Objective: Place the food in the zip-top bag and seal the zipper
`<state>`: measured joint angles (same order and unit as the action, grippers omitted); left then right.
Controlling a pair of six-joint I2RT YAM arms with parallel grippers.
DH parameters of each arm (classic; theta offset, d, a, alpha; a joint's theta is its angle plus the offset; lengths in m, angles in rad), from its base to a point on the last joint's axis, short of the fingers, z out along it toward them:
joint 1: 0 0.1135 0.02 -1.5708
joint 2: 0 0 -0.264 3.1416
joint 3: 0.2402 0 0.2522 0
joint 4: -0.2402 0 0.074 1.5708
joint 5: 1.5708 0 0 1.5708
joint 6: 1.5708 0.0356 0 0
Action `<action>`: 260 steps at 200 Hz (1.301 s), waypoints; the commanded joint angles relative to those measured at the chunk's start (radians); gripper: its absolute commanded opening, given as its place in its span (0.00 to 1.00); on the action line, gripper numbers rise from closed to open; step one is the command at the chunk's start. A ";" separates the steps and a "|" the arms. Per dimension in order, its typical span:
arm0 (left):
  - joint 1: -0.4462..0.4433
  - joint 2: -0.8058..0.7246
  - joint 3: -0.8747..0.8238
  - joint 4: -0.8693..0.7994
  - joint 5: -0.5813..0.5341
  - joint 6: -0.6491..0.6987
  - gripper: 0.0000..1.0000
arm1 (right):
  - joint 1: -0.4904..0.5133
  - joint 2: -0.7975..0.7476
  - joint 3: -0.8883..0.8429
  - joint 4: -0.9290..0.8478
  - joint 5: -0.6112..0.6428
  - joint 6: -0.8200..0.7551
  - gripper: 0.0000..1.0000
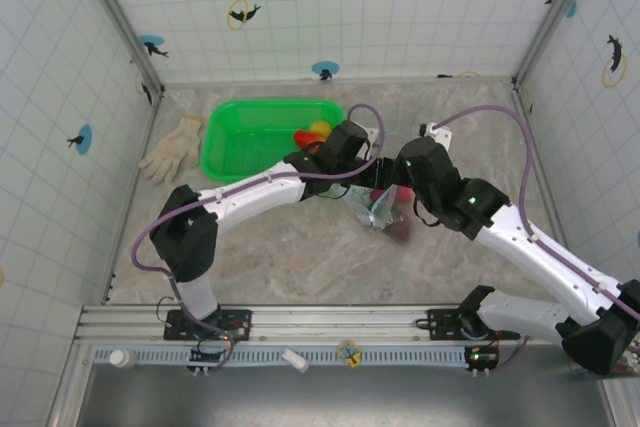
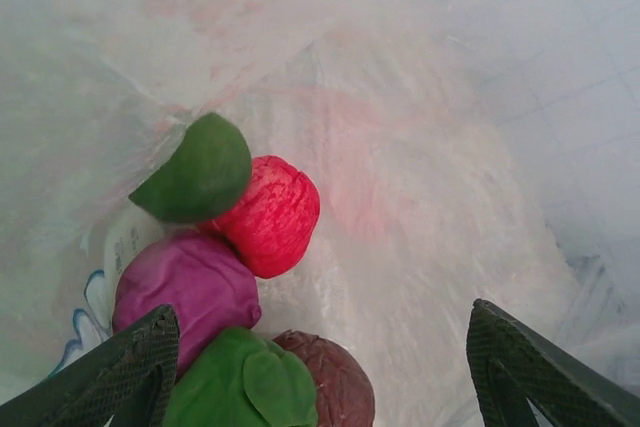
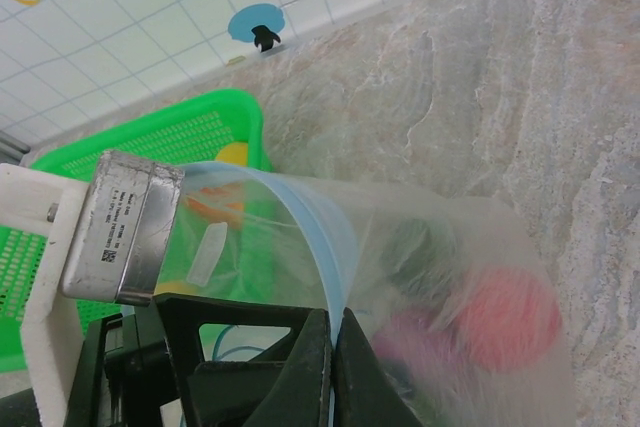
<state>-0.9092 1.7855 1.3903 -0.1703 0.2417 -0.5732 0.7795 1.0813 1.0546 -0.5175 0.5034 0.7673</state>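
Clear plastic surrounds your left gripper [image 2: 315, 352]: it sits inside the bag [image 2: 430, 147], jaws spread wide with nothing between them, so released. Five pieces of food lie just ahead of it, toward its left finger: a red one [image 2: 268, 215], a magenta one [image 2: 185, 292], two green ones [image 2: 195, 172] and a maroon one [image 2: 335, 382] right by the fingers. Your right gripper [image 3: 333, 347] is clenched on the zipper [image 3: 320, 237], holding the bag's mouth up and open.

I judge this is the filling step, not the sealing. Next you need to back the left gripper out of the mouth without dragging the plastic. Then reach to the basket [image 1: 250, 142], off to its left, where yellow and red pieces [image 1: 318, 129] wait. The right pinch must hold firm meanwhile.

From above, both wrists cover the bag's mouth, and the left arm hides the basket's near corner, so you cannot count what remains there. Through the plastic beyond the right gripper the food is only a blur. The lower green and maroon pieces are cut off at the frame's edge.
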 commanded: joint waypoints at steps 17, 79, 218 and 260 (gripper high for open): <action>-0.002 -0.066 0.018 -0.001 0.014 0.045 0.76 | 0.006 -0.013 0.022 0.004 0.049 -0.010 0.00; 0.043 -0.209 -0.057 0.037 0.132 0.047 0.75 | -0.033 -0.039 0.028 -0.040 0.101 -0.048 0.00; 0.392 -0.316 -0.132 -0.171 -0.012 -0.004 0.75 | -0.126 0.095 0.273 -0.135 0.064 -0.142 0.00; 0.408 -0.209 -0.123 -0.272 -0.206 0.046 0.81 | -0.101 0.094 0.144 -0.086 0.042 -0.077 0.00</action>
<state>-0.5018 1.5204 1.2594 -0.3359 0.1829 -0.5606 0.6601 1.1725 1.2610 -0.6453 0.5495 0.6426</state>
